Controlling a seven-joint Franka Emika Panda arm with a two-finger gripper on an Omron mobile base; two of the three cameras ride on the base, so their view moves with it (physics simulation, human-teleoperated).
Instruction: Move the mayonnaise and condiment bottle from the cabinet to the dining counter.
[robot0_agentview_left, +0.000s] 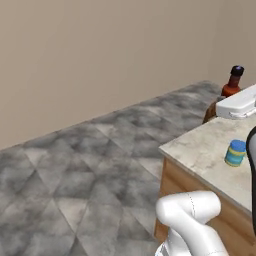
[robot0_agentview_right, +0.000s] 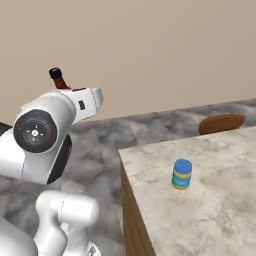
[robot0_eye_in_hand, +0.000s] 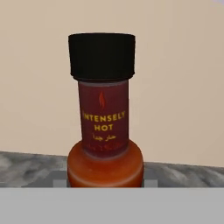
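Beige marble veins the dining worktop (robot0_agentview_left: 210, 150), where the mayonnaise (robot0_agentview_left: 235, 152) already stands upright near the edge; beyond the corner the condiment bottle (robot0_agentview_left: 227, 92) rides high beside the white hand, out over the floor, so a slip here would likely drop it onto the tiles. From the right base view the bottle (robot0_agentview_right: 59, 79) pokes up behind the arm, well apart from the jar (robot0_agentview_right: 182, 174); a wide swing could knock that jar. In the hand view the bottle (robot0_eye_in_hand: 104, 122), labelled "Intensely Hot", sits close and upright, seemingly held, though whether the pincer is clamped I cannot tell.
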